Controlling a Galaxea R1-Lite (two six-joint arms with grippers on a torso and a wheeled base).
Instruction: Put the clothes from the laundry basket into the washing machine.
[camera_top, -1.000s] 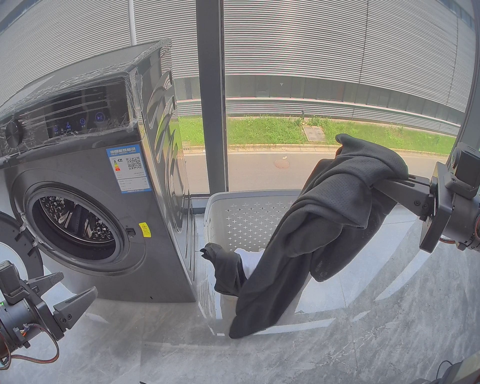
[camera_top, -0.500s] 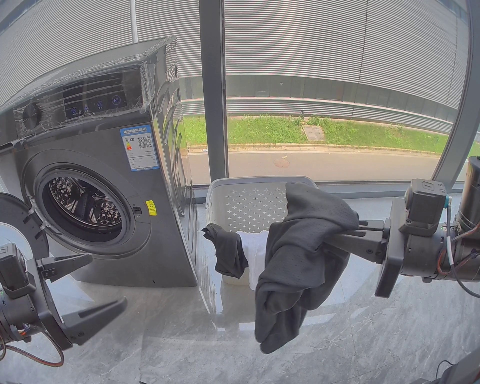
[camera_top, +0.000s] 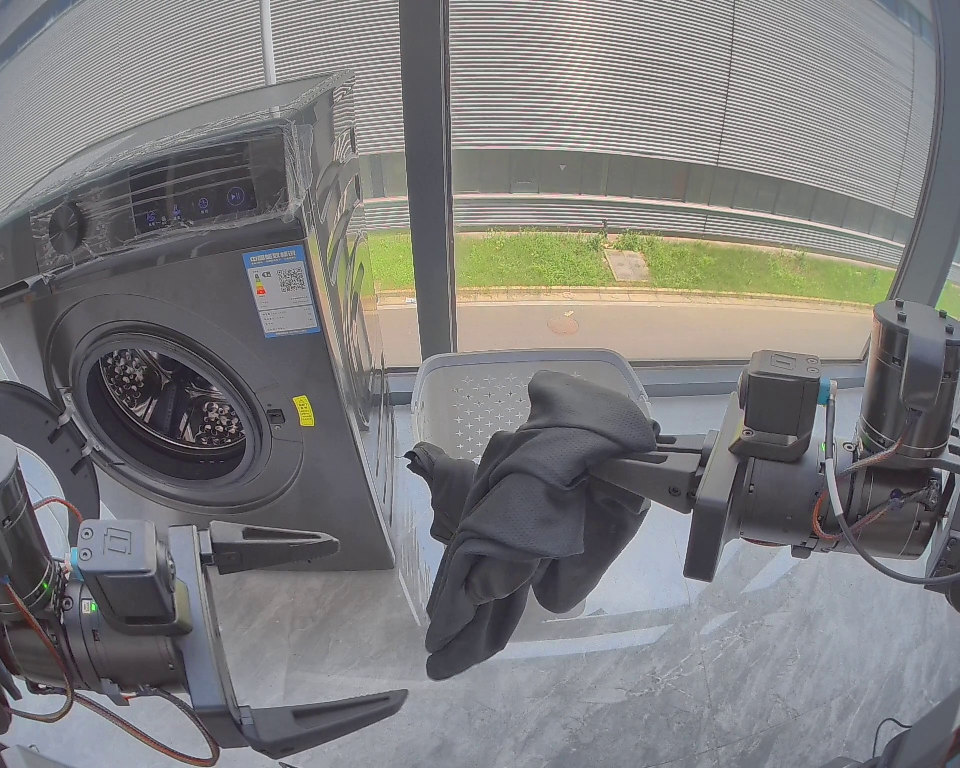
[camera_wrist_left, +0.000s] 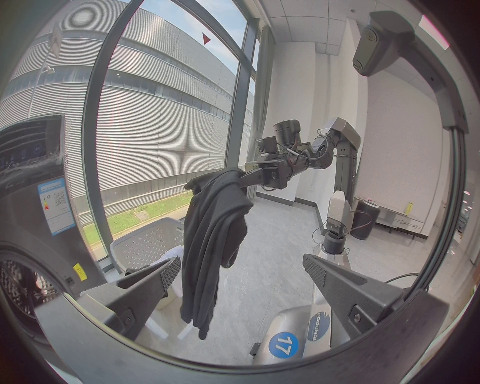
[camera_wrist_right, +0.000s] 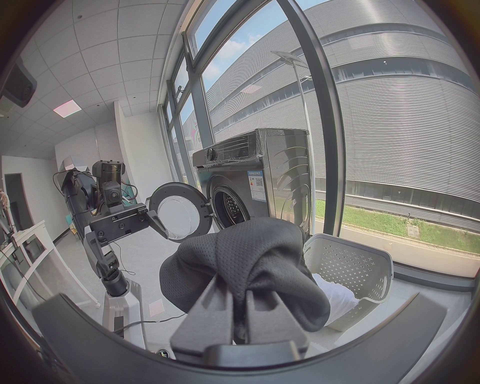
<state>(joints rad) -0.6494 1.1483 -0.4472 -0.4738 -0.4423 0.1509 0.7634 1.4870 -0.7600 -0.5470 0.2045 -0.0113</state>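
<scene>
In the head view the dark garment (camera_top: 530, 500) hangs in front of the laundry basket (camera_top: 470, 385), covering its front wall and nearly all that lies inside. A dark fold (camera_top: 438, 478) at the basket's rim cannot be told apart from it. The tips of the right claw (camera_top: 600, 467) are buried in the garment's folds. In the right wrist view the same garment partly covers a white cloth (camera_wrist_right: 342, 300) in the basket. The open door (camera_top: 40, 450) of the washing machine (camera_top: 200, 330) is cut off by the head view's left edge, and the left arm hides its lower part. The print on the label (camera_top: 282, 290) is too small to read.
</scene>
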